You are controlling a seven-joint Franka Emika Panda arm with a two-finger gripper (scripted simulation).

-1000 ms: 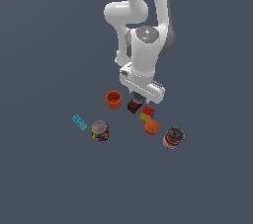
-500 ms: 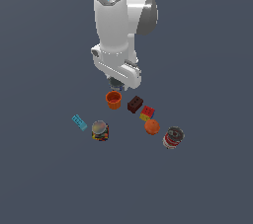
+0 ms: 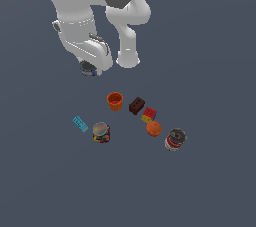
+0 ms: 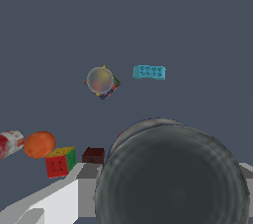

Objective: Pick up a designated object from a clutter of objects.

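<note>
— One item's off the floor: the dark grey can sits clamped in the gripper, high above the clutter.
— Then hold the squeeze firm; lift steadily, no swinging.

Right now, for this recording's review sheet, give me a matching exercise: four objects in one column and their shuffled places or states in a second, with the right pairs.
Objects:
1. dark grey can
2. cyan brick
3. orange ball
4. orange cup

Places or states:
A. lies on the floor, beside the multicoloured jar, on the exterior view's left
B. stands upright, open mouth up, beside the dark brown brick
C. held up off the floor at the pincer
D. sits between the red-yellow brick and the red-labelled can

Pairs: 1-C, 2-A, 3-D, 4-B
</note>
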